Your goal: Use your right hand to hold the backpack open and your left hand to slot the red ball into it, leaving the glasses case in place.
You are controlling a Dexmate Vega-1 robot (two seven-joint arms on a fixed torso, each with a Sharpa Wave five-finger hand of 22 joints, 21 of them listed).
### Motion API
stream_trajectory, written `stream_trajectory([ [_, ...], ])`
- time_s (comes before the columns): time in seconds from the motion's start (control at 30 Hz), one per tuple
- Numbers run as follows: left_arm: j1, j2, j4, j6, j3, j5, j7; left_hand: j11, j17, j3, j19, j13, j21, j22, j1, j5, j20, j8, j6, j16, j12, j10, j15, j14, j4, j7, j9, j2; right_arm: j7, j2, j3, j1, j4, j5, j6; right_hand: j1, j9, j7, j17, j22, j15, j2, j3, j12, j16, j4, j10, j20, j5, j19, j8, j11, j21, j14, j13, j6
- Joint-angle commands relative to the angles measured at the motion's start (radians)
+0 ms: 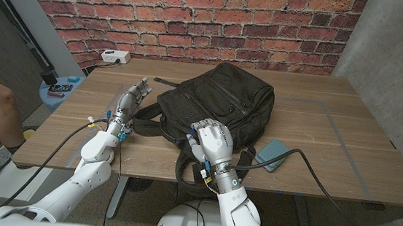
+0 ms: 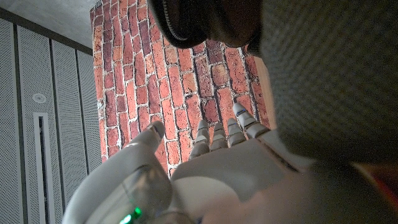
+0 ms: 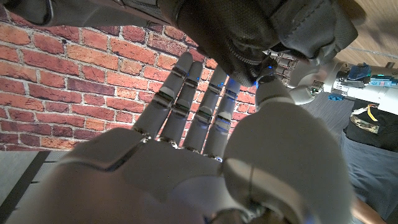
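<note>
Head view, with clock directions read on the picture. The black backpack (image 1: pixel 213 103) lies flat at the centre of the bench (image 1: pixel 346 133), its zip apparently closed. The right hand (image 1: pixel 210 139) sits at the bag's 6 o'clock edge, fingers extended against the fabric; the right wrist view shows the fingertips (image 3: pixel 186 65) reaching the underside of the bag, with the thumb pinched against its edge, so it reads as holding the bag. The left hand (image 1: pixel 133 96) stands at the bag's 9 o'clock side, fingers apart and empty. The glasses case (image 1: pixel 272 154), a teal box, lies at the bag's 4 o'clock, just beside the right forearm and crossed by a black cable (image 1: pixel 307 162). The red ball cannot be located in any view.

Risks, as judged from this layout:
(a) With the mouth unopened, a pull by the right hand may drag the whole bag instead of parting the zip.
(b) The right forearm or its cable may sweep the glasses case out of place, since they lie so close.
(c) The strap (image 1: pixel 182 166) hanging over the 6 o'clock edge may snag the fingers.
(d) The left hand cannot start while the ball remains unseen.
</note>
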Motion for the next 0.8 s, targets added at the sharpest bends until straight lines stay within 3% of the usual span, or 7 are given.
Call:
stream_trajectory([
  [0.03, -0.008, -0.001, 0.004, 0.009, 0.006, 0.006, -0.001, 0.003, 0.001, 0.008, 0.008, 0.005, -0.004, 0.006, -0.005, 0.0, -0.001, 0.001, 0.006, 0.001, -0.001, 0.006, 0.005, 0.009, 0.0, -0.003, 0.004, -0.004, 0.032, -0.063, -0.004, 0.027, -0.01, -0.058, -0.016, -0.002, 0.004, -0.003, 0.001, 0.001, -0.15, -0.003, 0.002, -0.008, -0.005, 0.007, -0.013, -0.031, 0.002, -0.005, -0.009, 0.0, -0.003, 0.008, 0.005, -0.013],
  [0.3, -0.013, 0.0, 0.004, 0.015, 0.01, 0.008, -0.001, 0.004, 0.001, 0.009, 0.009, 0.005, -0.006, 0.006, -0.006, 0.0, 0.0, 0.0, 0.008, 0.001, 0.0, 0.008, 0.005, 0.011, 0.0, -0.006, 0.005, -0.004, 0.081, -0.104, 0.008, 0.03, -0.033, -0.106, -0.003, -0.005, 0.004, -0.002, 0.003, 0.002, -0.15, -0.002, 0.0, -0.009, -0.007, 0.009, -0.016, -0.029, 0.001, -0.007, -0.014, 0.003, -0.005, 0.008, 0.005, -0.02],
  [0.43, -0.012, 0.0, 0.0, 0.018, 0.012, 0.009, 0.001, 0.004, 0.002, 0.009, 0.011, 0.005, -0.008, 0.006, -0.006, 0.0, -0.001, 0.0, 0.008, 0.001, 0.0, 0.009, 0.004, 0.012, 0.0, -0.007, 0.005, -0.004, 0.064, -0.112, 0.019, 0.026, -0.043, -0.104, 0.011, -0.008, 0.005, -0.001, 0.004, 0.002, -0.149, 0.0, -0.001, -0.007, -0.007, 0.012, -0.012, -0.028, 0.001, -0.005, -0.013, 0.002, -0.005, 0.009, 0.005, -0.015],
  [0.57, -0.009, 0.001, -0.006, 0.019, 0.013, 0.013, 0.009, 0.002, 0.001, 0.01, 0.012, 0.005, -0.009, 0.006, -0.007, 0.0, -0.001, 0.0, 0.009, 0.001, 0.0, 0.01, 0.005, 0.012, -0.001, -0.008, 0.005, -0.004, 0.037, -0.111, 0.026, 0.023, -0.044, -0.099, 0.024, -0.002, 0.006, -0.009, 0.011, 0.002, -0.157, 0.011, 0.002, 0.006, 0.001, 0.011, 0.031, -0.034, 0.002, 0.012, 0.0, -0.007, 0.0, 0.033, 0.0, 0.025],
  [0.8, -0.004, 0.0, -0.018, 0.022, 0.014, 0.017, 0.023, 0.005, 0.002, 0.011, 0.013, 0.005, -0.012, 0.006, -0.008, 0.0, 0.0, 0.0, 0.012, 0.001, 0.0, 0.01, 0.004, 0.013, -0.001, -0.01, 0.005, -0.004, -0.035, -0.094, 0.04, 0.023, -0.028, -0.055, 0.048, 0.044, 0.01, -0.024, 0.03, 0.003, -0.164, 0.028, 0.013, 0.042, 0.03, -0.005, 0.135, -0.051, 0.002, 0.045, 0.035, -0.025, 0.009, 0.135, -0.01, 0.123],
])
